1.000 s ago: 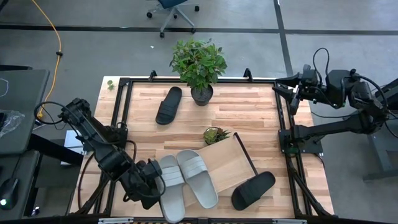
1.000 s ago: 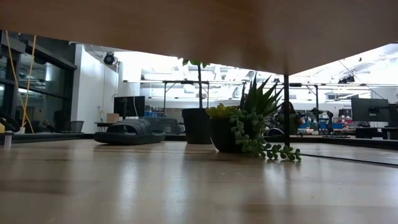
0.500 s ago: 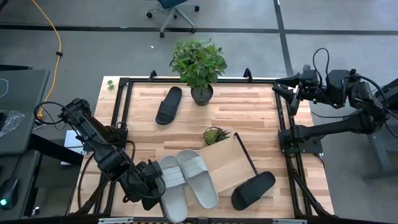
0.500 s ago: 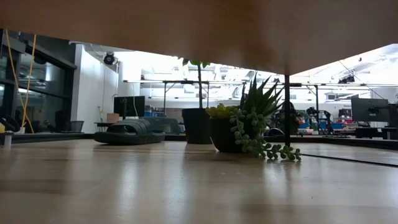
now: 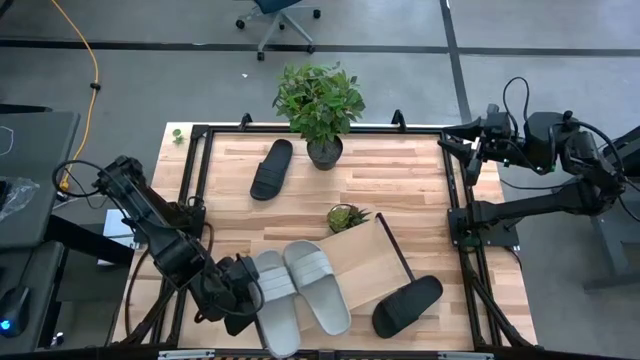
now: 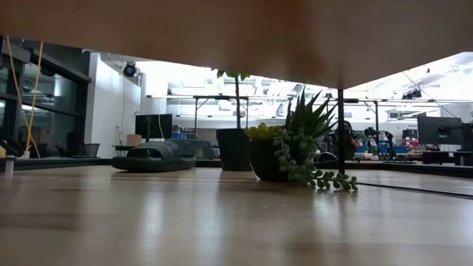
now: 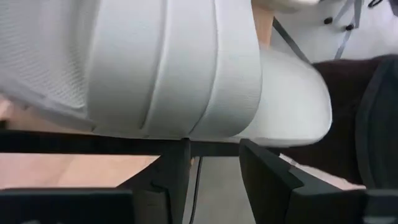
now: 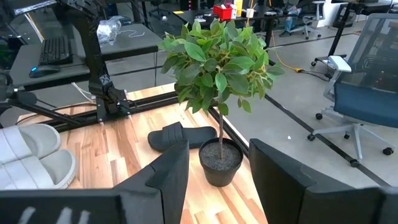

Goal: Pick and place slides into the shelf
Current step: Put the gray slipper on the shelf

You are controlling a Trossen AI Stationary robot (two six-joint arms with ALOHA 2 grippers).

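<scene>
Two light grey slides lie side by side near the table's near edge, the left one (image 5: 274, 300) and the right one (image 5: 318, 287), which lies on the shelf (image 5: 368, 262). The shelf lies askew. One black slide (image 5: 271, 168) rests at the far left. Another black slide (image 5: 407, 305) lies near the shelf's right end. My left gripper (image 5: 250, 290) stands open at the left grey slide's (image 7: 174, 68) left side, its fingertips (image 7: 177, 155) just short of the strap. My right gripper (image 5: 447, 135) waits open at the far right edge. My left gripper's fingertips stand at the left long side (image 7: 186, 132) of the left grey slide, by its strap, coming slanting down from the table's left. Whether they touch the slide I cannot tell; nothing shows in the gap between the fingers.
A tall potted plant (image 5: 320, 105) stands at the far middle, and a small succulent (image 5: 346, 216) sits at the shelf's far corner. Dark frame rails (image 5: 455, 210) border the tabletop. Bare wood lies between the far black slide and the grey pair.
</scene>
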